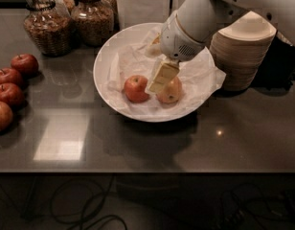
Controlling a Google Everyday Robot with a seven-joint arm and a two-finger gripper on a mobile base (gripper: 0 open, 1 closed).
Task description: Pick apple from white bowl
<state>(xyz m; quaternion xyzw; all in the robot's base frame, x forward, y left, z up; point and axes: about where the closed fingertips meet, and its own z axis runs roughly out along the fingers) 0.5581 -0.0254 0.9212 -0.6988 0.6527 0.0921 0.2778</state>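
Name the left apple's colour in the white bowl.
Round apple: red-orange, camera view; cream gripper hovers over the paler apple beside it.
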